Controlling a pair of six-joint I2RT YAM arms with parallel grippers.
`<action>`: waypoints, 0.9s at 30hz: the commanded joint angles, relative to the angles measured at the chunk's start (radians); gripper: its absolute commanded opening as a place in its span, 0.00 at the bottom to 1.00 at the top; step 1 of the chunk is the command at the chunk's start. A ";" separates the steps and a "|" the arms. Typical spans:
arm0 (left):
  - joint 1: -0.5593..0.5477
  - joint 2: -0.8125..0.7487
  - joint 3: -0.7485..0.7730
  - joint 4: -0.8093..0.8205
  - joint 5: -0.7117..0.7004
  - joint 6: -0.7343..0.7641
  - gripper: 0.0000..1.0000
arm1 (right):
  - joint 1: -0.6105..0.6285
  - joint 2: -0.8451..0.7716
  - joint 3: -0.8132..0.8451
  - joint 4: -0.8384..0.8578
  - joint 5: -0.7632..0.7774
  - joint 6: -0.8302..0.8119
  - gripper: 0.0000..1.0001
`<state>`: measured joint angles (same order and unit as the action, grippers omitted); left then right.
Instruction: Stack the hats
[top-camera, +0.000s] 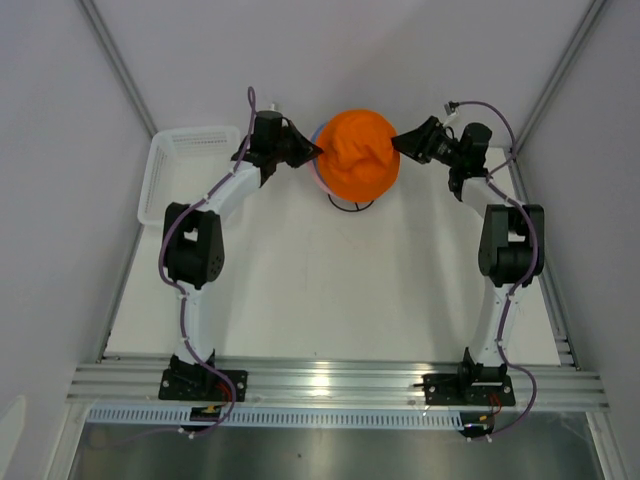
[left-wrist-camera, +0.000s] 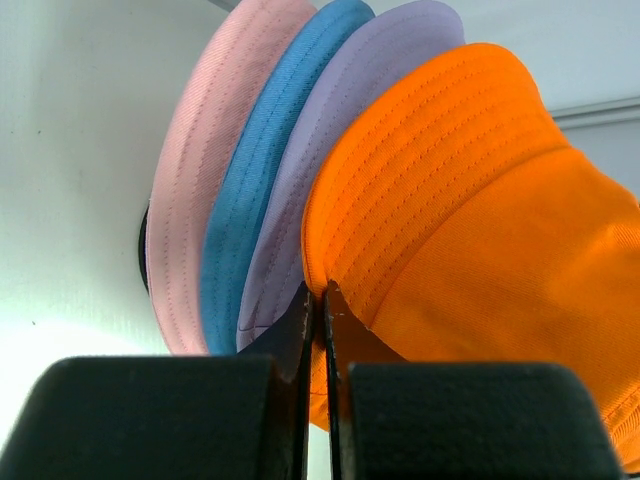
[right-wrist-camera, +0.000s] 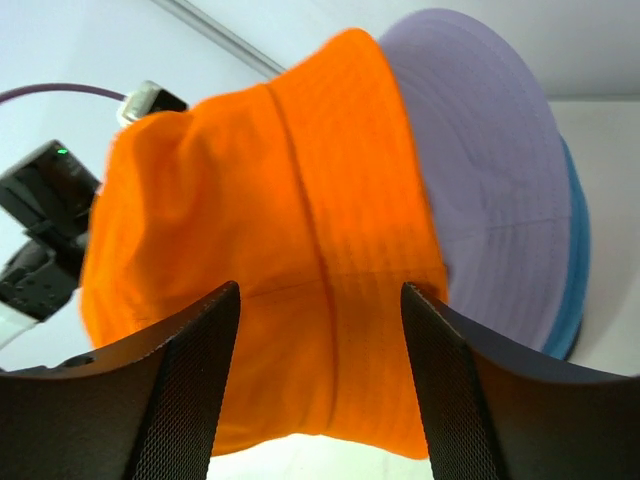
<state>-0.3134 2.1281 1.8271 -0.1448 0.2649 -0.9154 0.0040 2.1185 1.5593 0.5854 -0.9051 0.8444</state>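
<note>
Starts at an aluminium rail (top-camera: 330, 380), crosses a plain white tabletop (top-camera: 330, 290) past a white plastic mesh basket (top-camera: 185, 165), ends at pale grey wall panels (top-camera: 300, 50). Finds, far centre on a black wire stand (top-camera: 352, 206), a bright orange fabric bucket hat (top-camera: 360, 155) over a lavender hat (left-wrist-camera: 350, 120), blue hat (left-wrist-camera: 260, 170) and pink hat (left-wrist-camera: 205, 150). Pinches the orange brim between the left gripper (left-wrist-camera: 318, 295)'s closed jaws; holds the right gripper (right-wrist-camera: 318, 290)'s jaws spread at the opposite edge.

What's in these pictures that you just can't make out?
Top view: the orange hat covers the stand except a wire loop.
Top view: only brim slivers of the other hats show.
Right wrist view: the pink hat is hidden behind the lavender hat and blue hat.
</note>
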 joint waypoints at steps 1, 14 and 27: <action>0.004 -0.054 0.024 -0.013 0.003 0.026 0.01 | -0.007 0.038 0.031 -0.094 0.032 -0.109 0.70; 0.004 -0.042 0.032 -0.002 0.017 0.027 0.01 | -0.010 0.075 0.084 -0.116 0.008 -0.127 0.63; 0.010 -0.028 0.070 -0.107 -0.041 0.026 0.01 | 0.013 0.169 0.094 -0.028 0.047 -0.001 0.00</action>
<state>-0.3115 2.1281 1.8431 -0.1722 0.2615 -0.8989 0.0151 2.2642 1.6150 0.5442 -0.9012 0.8307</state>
